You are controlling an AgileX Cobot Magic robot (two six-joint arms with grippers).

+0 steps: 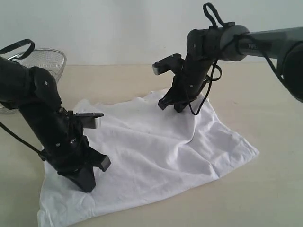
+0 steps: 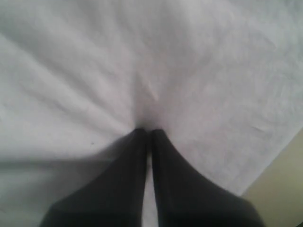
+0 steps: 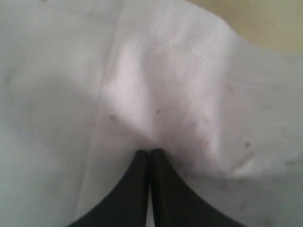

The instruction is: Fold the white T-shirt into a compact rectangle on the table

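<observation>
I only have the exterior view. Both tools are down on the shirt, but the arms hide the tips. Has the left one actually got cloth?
Observer: In the left wrist view the left tool is shut. Creases in the white T-shirt run in to its tips, so the cloth looks pinched.
Operator: And the right one?
Observer: The right wrist view shows the right tool shut too, with a raised fold of the shirt bunched right at its tips.
</observation>
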